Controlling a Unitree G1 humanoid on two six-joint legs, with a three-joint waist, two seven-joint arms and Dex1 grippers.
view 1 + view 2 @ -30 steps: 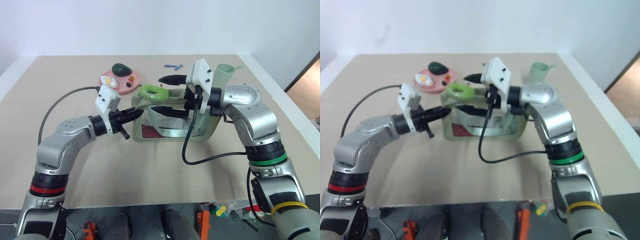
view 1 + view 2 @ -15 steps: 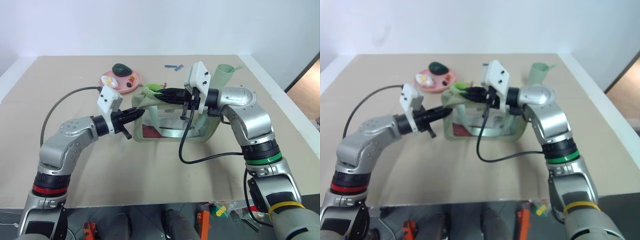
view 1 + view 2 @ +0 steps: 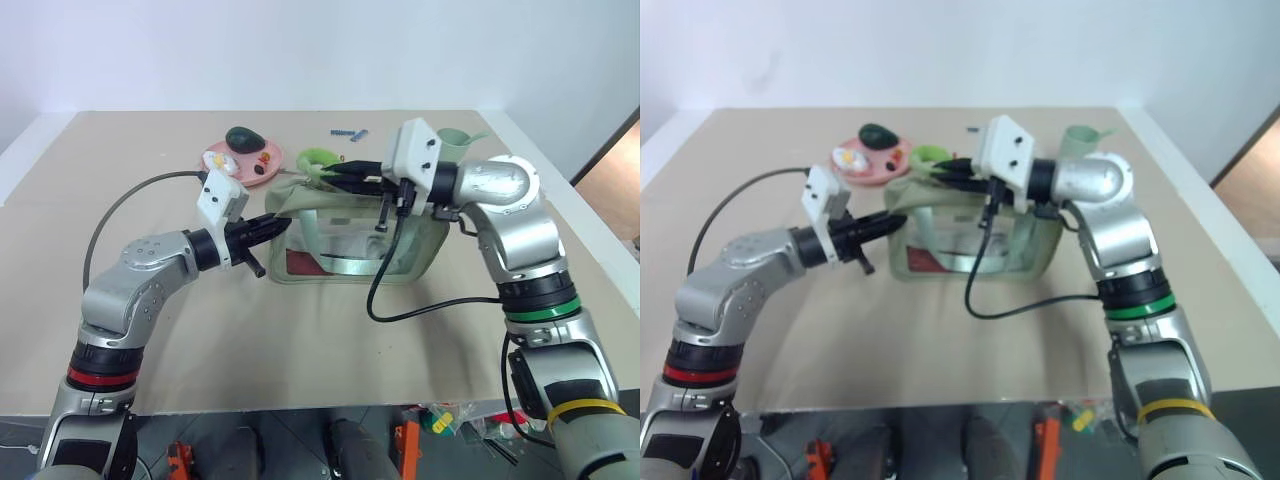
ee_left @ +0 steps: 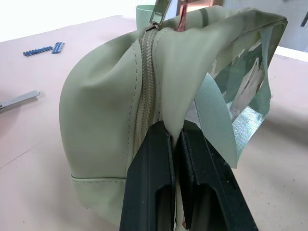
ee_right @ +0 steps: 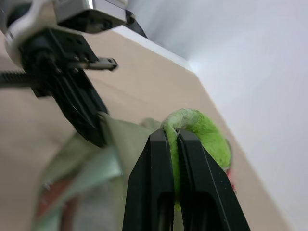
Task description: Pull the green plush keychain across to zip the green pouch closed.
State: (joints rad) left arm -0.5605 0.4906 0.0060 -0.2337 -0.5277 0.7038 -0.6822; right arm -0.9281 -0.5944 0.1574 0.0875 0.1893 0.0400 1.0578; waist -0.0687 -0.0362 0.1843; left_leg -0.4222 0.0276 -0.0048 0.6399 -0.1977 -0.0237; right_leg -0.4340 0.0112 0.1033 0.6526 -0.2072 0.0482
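The green pouch (image 3: pixel 355 235) stands in the middle of the table, pale sage with a clear front panel. My left gripper (image 3: pixel 281 222) is shut on the fabric at the pouch's left end (image 4: pixel 159 86), beside the zipper. The green plush keychain (image 3: pixel 313 160), a lime fuzzy ring, sits above the pouch's top left corner. My right gripper (image 3: pixel 328 173) reaches in level from the right and is shut on the keychain (image 5: pixel 199 132), squeezing its fuzz between the black fingers (image 5: pixel 161 173).
A pink plate (image 3: pixel 262 160) with a dark green avocado-like lump (image 3: pixel 242 137) and small toys lies behind the pouch on the left. A pale green cup (image 3: pixel 452 145) stands back right. A blue strip (image 3: pixel 347 132) lies far back. Black cables hang from both wrists.
My right gripper went from wide open around the keychain to shut on it, then drew slightly right and up, rolling at the wrist. The left gripper kept its hold on the pouch.
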